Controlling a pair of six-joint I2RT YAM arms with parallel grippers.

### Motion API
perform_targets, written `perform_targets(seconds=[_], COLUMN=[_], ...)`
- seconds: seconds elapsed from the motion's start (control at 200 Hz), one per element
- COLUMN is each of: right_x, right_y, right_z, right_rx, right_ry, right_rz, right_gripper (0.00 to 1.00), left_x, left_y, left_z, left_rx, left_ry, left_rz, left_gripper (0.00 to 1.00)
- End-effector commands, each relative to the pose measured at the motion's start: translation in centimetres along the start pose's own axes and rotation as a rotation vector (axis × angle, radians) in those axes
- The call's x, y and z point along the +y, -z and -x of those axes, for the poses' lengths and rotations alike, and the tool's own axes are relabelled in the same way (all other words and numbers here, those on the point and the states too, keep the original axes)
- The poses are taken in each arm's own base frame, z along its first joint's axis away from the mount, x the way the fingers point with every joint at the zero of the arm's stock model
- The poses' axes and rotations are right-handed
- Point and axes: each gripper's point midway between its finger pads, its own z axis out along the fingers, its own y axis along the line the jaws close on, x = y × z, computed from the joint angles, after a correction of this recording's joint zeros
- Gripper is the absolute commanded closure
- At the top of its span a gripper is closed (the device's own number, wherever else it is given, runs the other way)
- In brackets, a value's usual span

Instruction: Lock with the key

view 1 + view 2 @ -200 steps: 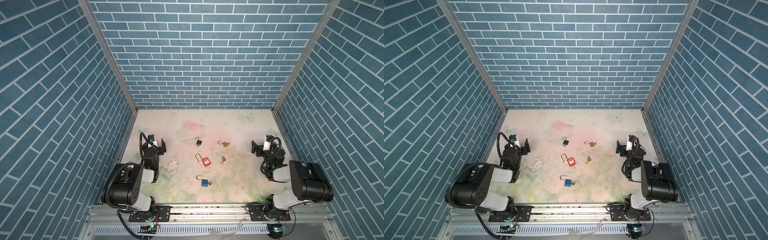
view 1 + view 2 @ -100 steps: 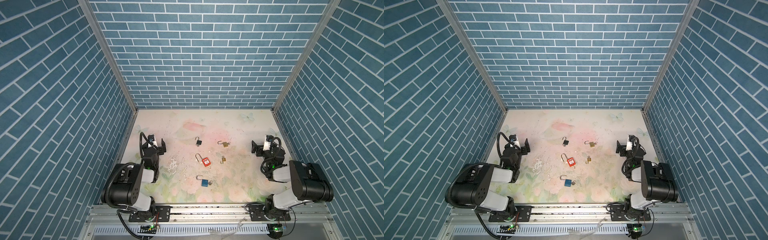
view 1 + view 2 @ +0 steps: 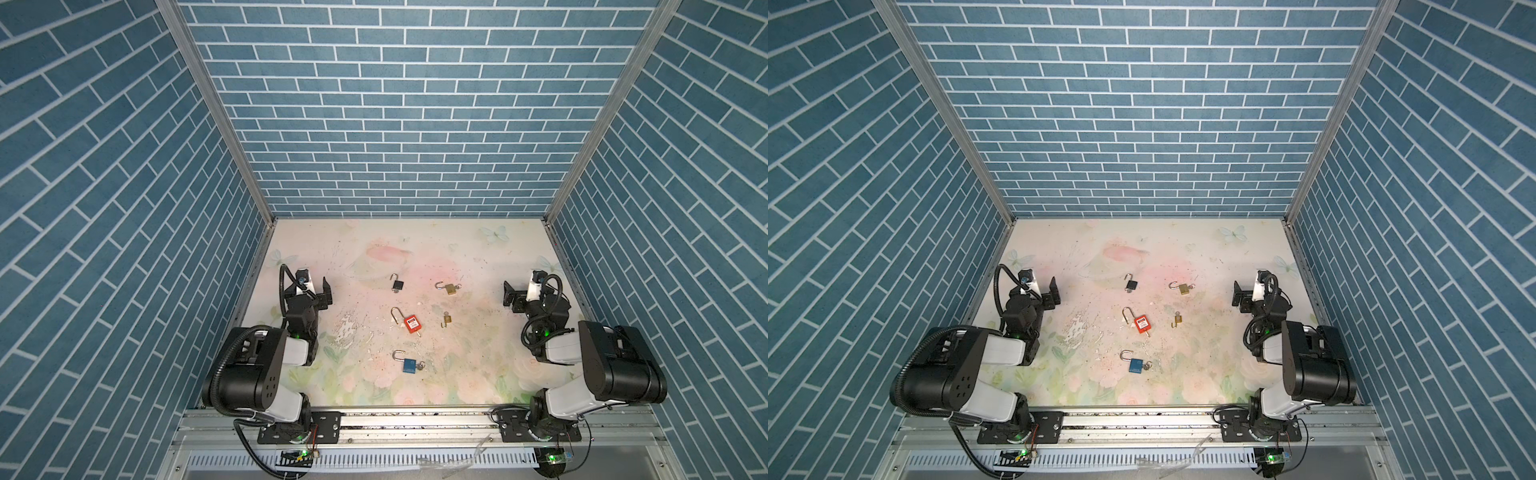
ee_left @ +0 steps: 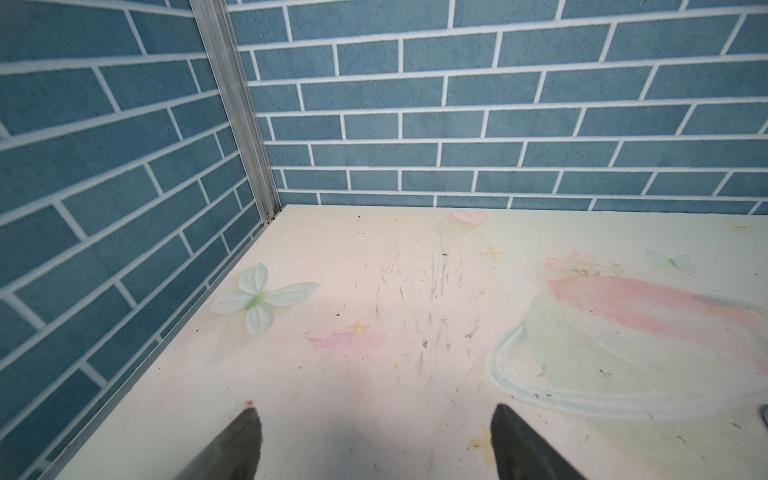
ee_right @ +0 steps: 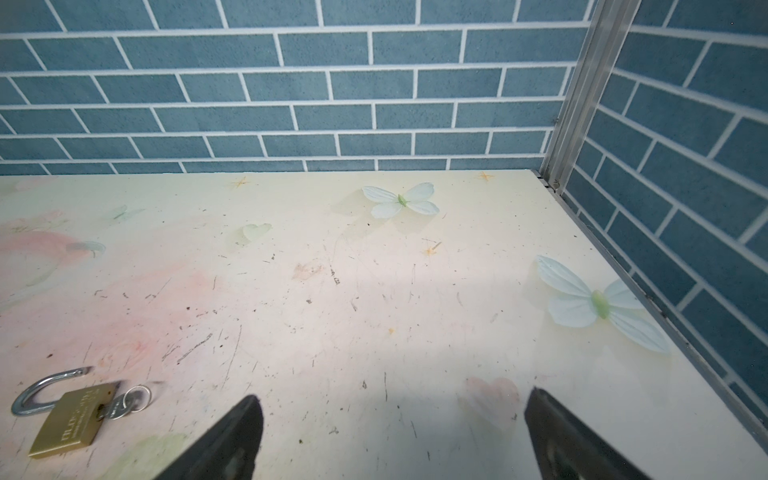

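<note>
Top views: floral table (image 3: 374, 249), five padlocks mid-frame, all shackles open. Black padlock (image 3: 398, 284) upper middle, brass padlock (image 3: 450, 289) right of it, red padlock (image 3: 412, 324) centre, small brass padlock (image 3: 447, 319) right of red, blue padlock (image 3: 409, 365) lowest with blue-lock key (image 3: 421, 365) in its base. Left gripper (image 3: 322, 293) at left of frame, right gripper (image 3: 512, 298) at right, both well apart from the locks, holding nothing. Left wrist: left gripper (image 4: 374, 415) spread wide over scratched table, empty. Right wrist: right gripper (image 5: 390, 403) spread wide, empty; brass padlock (image 5: 72, 419) lies flat near one finger, not touching, brass-lock key (image 5: 118, 405) with ring in its base
</note>
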Motion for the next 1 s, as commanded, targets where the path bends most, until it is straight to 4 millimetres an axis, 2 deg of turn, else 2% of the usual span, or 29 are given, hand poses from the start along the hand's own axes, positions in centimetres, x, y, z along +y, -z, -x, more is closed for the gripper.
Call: perform_targets(seconds=[0.0, 0.44, 0.595, 0.71, 0.775, 0.89, 0.96, 0.995], right_x=[-0.4, -0.7, -1.1, -0.7, -0.4, 0.3, 0.6, 0.4], right_y=[-0.2, 0.0, 0.5, 0.8, 1.2, 2.3, 3.0, 3.2], right_z=[0.9, 0.9, 1.8, 3.5, 4.9, 9.0, 12.2, 13.0], right_rx=[-0.035, -0.037, -0.063, -0.062, -0.065, -0.126, -0.152, -0.139], right_ry=[0.004, -0.005, -0.018, -0.005, -0.002, -0.021, -0.083, -0.138], right_rz=[-0.015, -0.035, -0.067, -0.043, -0.025, 0.009, 0.036, 0.028], right_gripper=[0.01, 0.01, 0.01, 0.01, 0.01, 0.01, 0.01, 0.01], left_x=[0.0, -0.1, -0.4, -0.5, 0.4, 0.1, -0.6, -0.8], left_y=[-0.3, -0.3, -1.5, -2.1, -2.3, -2.7, -3.3, -3.7], left_z=[0.4, 0.6, 1.5, 3.6, 5.5, 9.4, 12.0, 13.1], left_rx=[-0.010, -0.016, 0.045, 0.064, 0.047, 0.016, 0.000, -0.002], left_ry=[-0.009, -0.007, -0.026, -0.027, 0.039, 0.144, 0.219, 0.269], left_rz=[0.007, 0.006, 0.006, 0.020, 0.074, 0.052, 0.009, -0.011], left_gripper=[0.13, 0.13, 0.13, 0.13, 0.13, 0.13, 0.13, 0.13])
